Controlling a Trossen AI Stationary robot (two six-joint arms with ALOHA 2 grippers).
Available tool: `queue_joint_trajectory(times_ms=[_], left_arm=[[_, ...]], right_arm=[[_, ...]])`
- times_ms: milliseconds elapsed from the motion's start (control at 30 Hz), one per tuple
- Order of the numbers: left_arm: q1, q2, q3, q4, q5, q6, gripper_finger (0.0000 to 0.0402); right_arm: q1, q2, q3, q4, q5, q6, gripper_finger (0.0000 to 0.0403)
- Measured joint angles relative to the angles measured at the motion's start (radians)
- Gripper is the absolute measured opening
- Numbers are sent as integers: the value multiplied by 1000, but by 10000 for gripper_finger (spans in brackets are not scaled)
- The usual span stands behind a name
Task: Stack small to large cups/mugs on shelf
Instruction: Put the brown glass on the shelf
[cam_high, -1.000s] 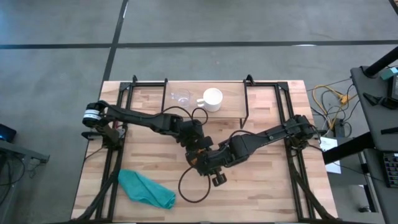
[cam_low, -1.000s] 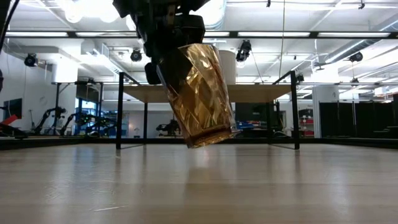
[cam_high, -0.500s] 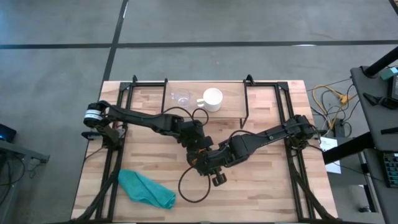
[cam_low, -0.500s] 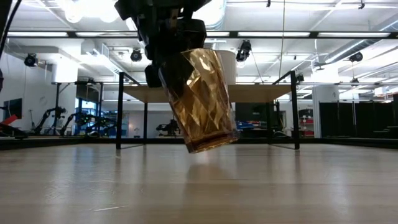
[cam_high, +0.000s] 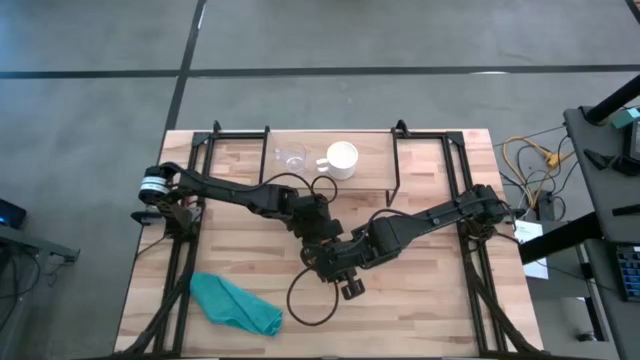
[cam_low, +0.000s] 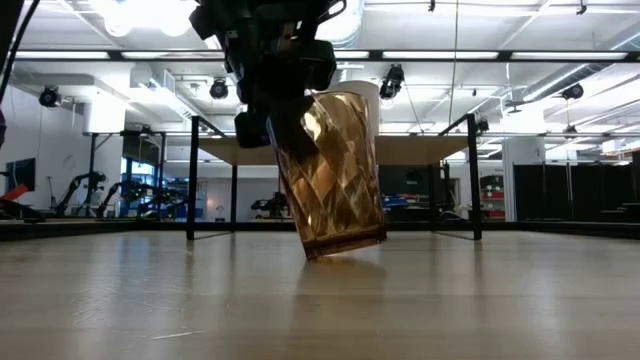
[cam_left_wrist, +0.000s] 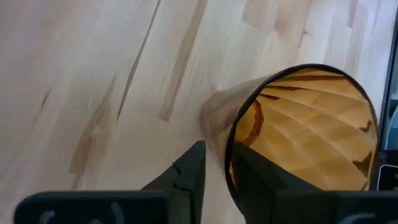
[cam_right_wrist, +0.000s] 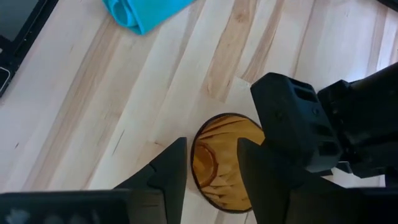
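Note:
The amber-brown patterned cup (cam_low: 335, 175) stands tilted on the table, mouth up. My left gripper (cam_left_wrist: 217, 174) reaches down at its rim, open, with one finger inside the cup and one outside. My right gripper (cam_right_wrist: 211, 168) hangs open above the cup (cam_right_wrist: 224, 162), one finger to each side of its mouth, touching nothing. The clear glass cup (cam_high: 291, 156) and the white mug (cam_high: 341, 160) stand upright on the shelf (cam_high: 240, 160) at the far side. The shelf's board (cam_low: 420, 150) shows on black legs behind the amber cup. My left gripper straddles the amber cup's rim (cam_left_wrist: 231, 146) from above, slanting down. The inner finger (cam_left_wrist: 255, 177) lies against the inside of the wall; the outer finger (cam_left_wrist: 189, 171) stands a little off it. The cup leans, with only the lower edge of its base (cam_low: 315, 252) on the table.
A teal cloth (cam_high: 235, 303) lies crumpled near the table's near left corner. A loop of black cable (cam_high: 300, 305) lies beside it. Black rails (cam_high: 185, 240) run along both sides of the table. Bare wood lies to the right of the arms.
The amber cup has sunk from hanging clear of the table until the edge of its base rests on the wood. It has also turned more upright. Both arms have stayed nearly where they were.

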Motion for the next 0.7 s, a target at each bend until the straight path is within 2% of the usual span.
queue_joint_trajectory(times_ms=[300, 500, 700], left_arm=[[0, -2, 60, -6, -8, 0, 76], [0, -3, 77, -31, 2, -25, 76], [0, -15, 99, -32, 23, -24, 76]], right_arm=[[2, -1, 0, -27, 0, 4, 136], [11, -10, 23, -124, -7, 118, 136], [36, -12, 54, -145, -49, 245, 132]])
